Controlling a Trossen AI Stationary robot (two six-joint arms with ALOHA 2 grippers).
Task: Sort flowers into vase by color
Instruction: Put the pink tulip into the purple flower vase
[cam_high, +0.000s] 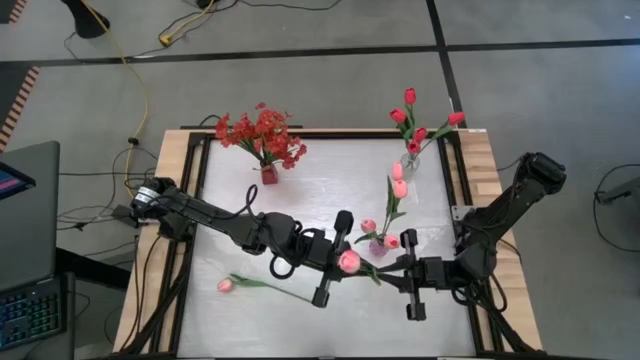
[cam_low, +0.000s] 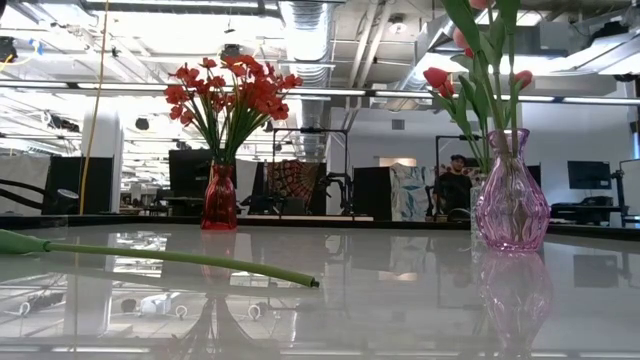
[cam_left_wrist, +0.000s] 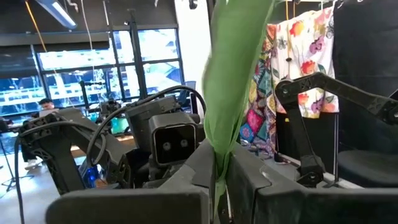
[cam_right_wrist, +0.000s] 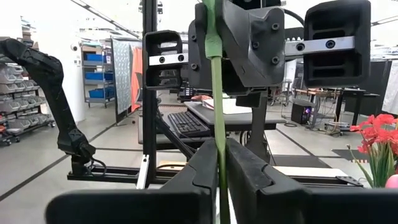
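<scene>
Bright, even overhead light, white glare on the glossy table (cam_high: 300, 200), mirror reflections beneath the pink vase (cam_low: 511, 203), blown-out ceiling lights behind the red spray (cam_low: 232, 90), blurred near leaf (cam_left_wrist: 233, 74), dim room behind it

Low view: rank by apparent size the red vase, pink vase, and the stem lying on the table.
1. Pink vase, though it stands nearer the camera, so that is unsure.
2. Lying stem, longest but thin.
3. Red vase, farther back.
</scene>
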